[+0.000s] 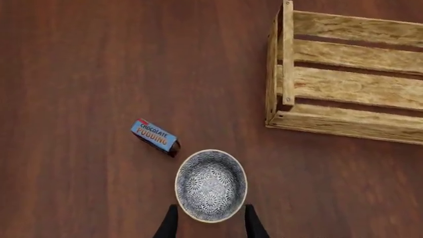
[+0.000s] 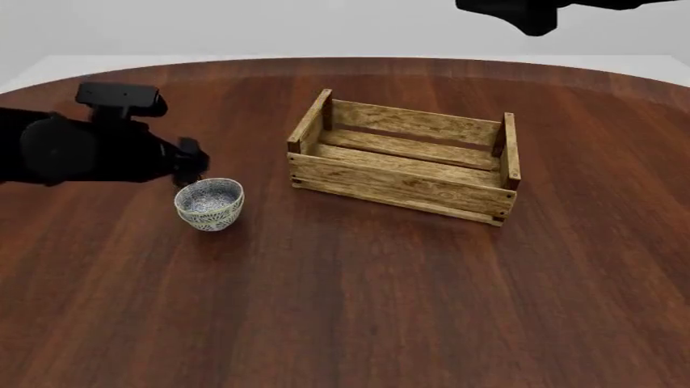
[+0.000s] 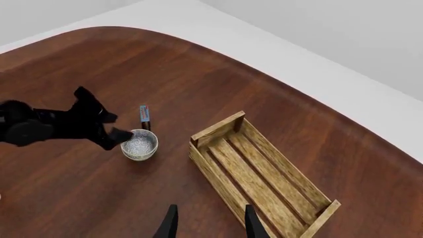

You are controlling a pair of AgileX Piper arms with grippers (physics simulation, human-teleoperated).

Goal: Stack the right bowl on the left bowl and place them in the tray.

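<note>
your left gripper [image 1: 211, 223] hangs over the dark wooden table [image 2: 356, 299] with its black fingers [image 1: 168, 225] spread wide on either side of a small round speckled blue-grey ceramic bowl [image 1: 211, 185], not visibly touching it. only one bowl shape shows in the three views, sitting upright on the table to the left of the large light-wood slatted crate [image 2: 405, 187]; whether it is one bowl or two nested cannot be told from here. the crate stands well apart from the bowl, nothing inside it. a small blue box printed "chocolate pudding" [image 1: 156, 137] lies just beside the bowl, on its far side in the front view, where your left arm hides it. your right gripper [image 3: 209, 223] is held high above the table, its fingers [image 3: 252, 224] parted around nothing, looking down on the crate and the left arm [image 3: 63, 124] at the bowl.
</note>
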